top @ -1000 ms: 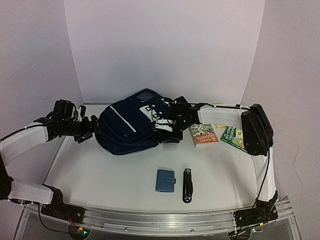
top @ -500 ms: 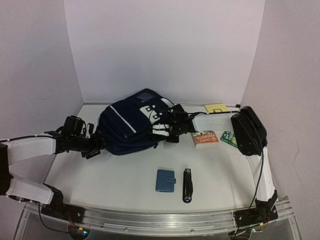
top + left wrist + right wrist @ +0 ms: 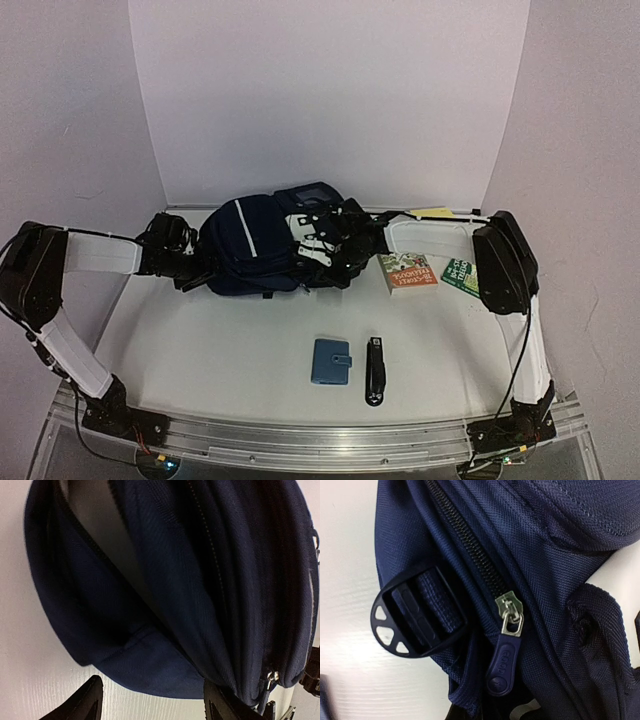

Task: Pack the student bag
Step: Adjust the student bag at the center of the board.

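Note:
The student bag [image 3: 250, 248], dark navy with a white stripe, lies at the back middle of the table. My left gripper [image 3: 196, 276] is at its left end. In the left wrist view it [image 3: 155, 706] is open, its two black fingers [image 3: 86, 701] astride the bag's lower fabric edge [image 3: 150, 670]. My right gripper [image 3: 336, 262] is pressed against the bag's right side among the straps. In the right wrist view a zip pull [image 3: 503, 666] and a black buckle [image 3: 415, 616] fill the frame. The fingers are hidden under the fabric fold [image 3: 465, 700] and appear shut on it.
A light-blue wallet [image 3: 331, 361] and a slim black object [image 3: 375, 371] lie near the front middle. Two books [image 3: 407, 271] [image 3: 462, 276] lie to the right of the bag, with a yellow pad [image 3: 431, 212] behind them. White walls stand close behind and at both sides.
My left arm has swung in to the bag's left end, its jaws narrowing. The right gripper has shut against the bag, and the bag has bunched up narrower and shifted.

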### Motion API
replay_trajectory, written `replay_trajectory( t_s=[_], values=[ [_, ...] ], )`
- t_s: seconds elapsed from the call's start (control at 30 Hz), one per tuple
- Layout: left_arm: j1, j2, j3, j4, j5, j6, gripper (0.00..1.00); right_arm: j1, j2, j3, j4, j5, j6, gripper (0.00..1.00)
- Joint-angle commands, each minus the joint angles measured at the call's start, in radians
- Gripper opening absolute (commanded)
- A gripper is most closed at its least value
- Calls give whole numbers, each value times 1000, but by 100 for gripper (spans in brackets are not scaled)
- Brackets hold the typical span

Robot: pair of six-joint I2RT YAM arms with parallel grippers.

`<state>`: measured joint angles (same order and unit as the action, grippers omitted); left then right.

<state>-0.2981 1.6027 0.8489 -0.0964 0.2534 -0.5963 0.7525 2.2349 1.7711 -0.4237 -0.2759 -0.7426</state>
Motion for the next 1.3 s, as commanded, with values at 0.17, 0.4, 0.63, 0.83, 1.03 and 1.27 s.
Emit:
replay_trajectory(
  t_s=[0.17,0.4,0.63,0.83,1.03,1.27],
  values=[
    [-85,-404,-172,106,-67,133,72,19,22,175,-118,-173,322,0],
    [-162,-538,-273,20,-133,130,72,24,89,235,-124,-166,392,0],
    [-332,-392,-255,129,-188,185,68,31,120,283,-129,-177,453,0],
    [-468,-177,-213,271,-277,217,54,31,135,321,-130,-204,532,0],
    [-556,-1,-123,359,-412,247,51,31,140,325,-130,-229,570,0],
    [-598,117,-100,550,-568,265,52,31,140,326,-130,-252,602,0]
  ],
)
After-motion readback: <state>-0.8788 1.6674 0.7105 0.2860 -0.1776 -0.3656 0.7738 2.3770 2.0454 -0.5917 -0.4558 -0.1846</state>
